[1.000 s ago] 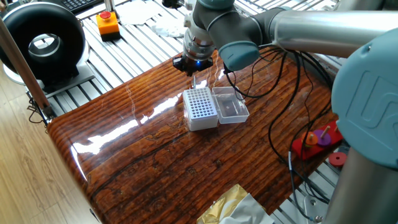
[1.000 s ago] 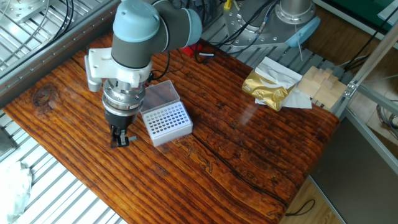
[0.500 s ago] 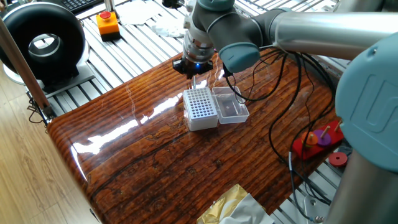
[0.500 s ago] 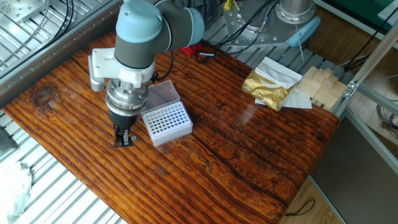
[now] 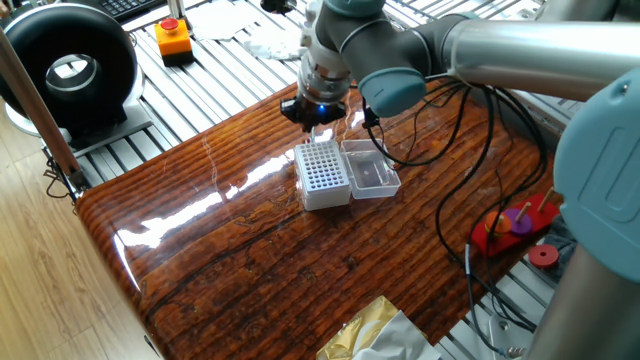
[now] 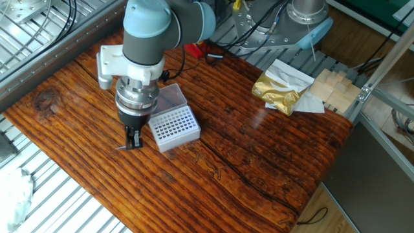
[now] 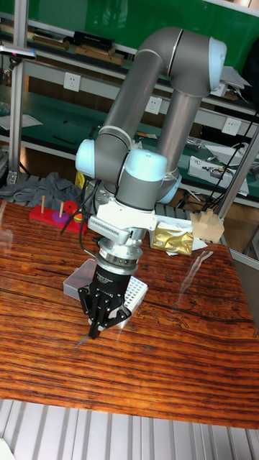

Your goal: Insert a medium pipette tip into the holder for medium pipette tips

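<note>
Pinching a slender pale tip (image 6: 124, 148), black end effector (image 6: 134, 138) beside white perforated box (image 6: 173, 127).

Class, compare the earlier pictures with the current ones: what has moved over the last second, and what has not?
The gripper has shifted toward the white holder. It holds a slender pale tip. The holder, its open lid and the gold packet stayed put.

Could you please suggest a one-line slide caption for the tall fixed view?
UR5 gripper poised low over the wooden table, just in front of the white pipette tip holder.
</note>
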Tool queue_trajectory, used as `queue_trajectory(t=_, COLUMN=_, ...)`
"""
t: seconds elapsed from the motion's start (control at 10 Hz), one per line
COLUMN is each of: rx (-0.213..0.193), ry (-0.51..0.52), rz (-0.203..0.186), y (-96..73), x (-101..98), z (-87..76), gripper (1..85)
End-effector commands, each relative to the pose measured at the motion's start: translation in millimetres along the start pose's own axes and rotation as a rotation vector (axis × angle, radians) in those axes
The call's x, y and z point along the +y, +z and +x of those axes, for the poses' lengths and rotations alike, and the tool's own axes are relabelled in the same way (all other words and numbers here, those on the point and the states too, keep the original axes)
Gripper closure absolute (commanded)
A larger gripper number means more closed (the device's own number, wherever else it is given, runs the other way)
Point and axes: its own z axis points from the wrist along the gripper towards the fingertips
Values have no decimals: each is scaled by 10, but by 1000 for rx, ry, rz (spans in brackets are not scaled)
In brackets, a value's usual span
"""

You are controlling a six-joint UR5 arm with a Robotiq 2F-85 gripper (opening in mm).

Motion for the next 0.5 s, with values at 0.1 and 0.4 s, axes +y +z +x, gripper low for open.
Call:
queue_trajectory(t=0.1, rx=15, ry=-19, rz=-23, y=1, x=-63, z=60, gripper=703)
queue_trajectory(t=0.4, rx=16, ry=-53, rz=-33, y=10, x=-57, z=65, gripper=627)
